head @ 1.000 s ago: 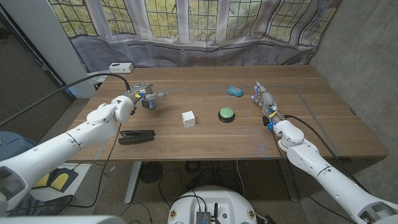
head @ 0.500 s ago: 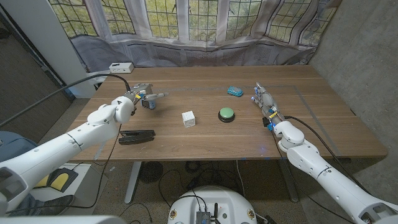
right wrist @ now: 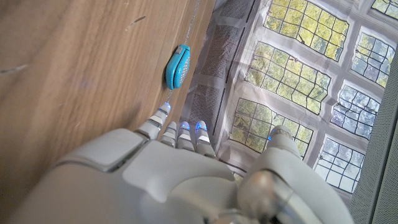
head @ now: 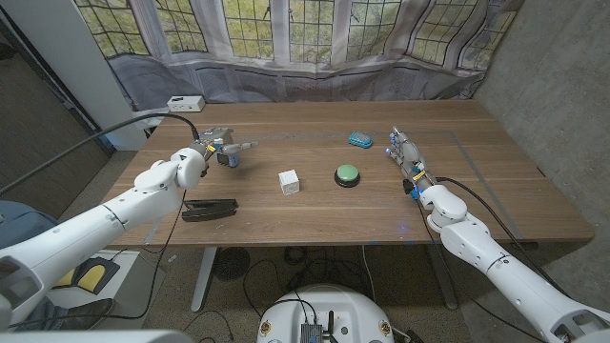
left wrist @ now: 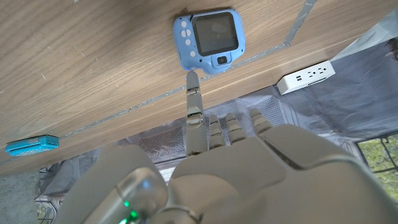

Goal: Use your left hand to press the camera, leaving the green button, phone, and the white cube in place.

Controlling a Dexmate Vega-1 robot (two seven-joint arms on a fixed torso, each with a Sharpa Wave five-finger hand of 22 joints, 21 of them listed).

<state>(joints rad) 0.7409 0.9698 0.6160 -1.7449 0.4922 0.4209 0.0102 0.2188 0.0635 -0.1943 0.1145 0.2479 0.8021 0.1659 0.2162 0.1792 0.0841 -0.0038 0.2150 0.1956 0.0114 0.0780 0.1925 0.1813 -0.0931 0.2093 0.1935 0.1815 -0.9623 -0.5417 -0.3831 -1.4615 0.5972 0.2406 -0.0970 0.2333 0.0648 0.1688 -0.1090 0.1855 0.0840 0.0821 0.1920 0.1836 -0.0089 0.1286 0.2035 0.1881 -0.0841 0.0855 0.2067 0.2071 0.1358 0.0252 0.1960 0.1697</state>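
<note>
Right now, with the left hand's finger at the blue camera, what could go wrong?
1. The left hand reaches the blue camera with one outstretched finger at its edge, not its middle; a push there may slide it rather than press it.
2. The camera lies well in from the table's edge, but a shove might still move it.
3. The black stapler lies beside the left forearm; pulling back could nudge it.

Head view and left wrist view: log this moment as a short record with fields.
camera: blue camera, on the table's left side
left hand: left hand, one extended finger at the camera's edge, contact unclear
right hand: right hand, holds nothing
green button: green button, untouched
white cube: white cube, untouched
stapler: black stapler, near front edge
</note>
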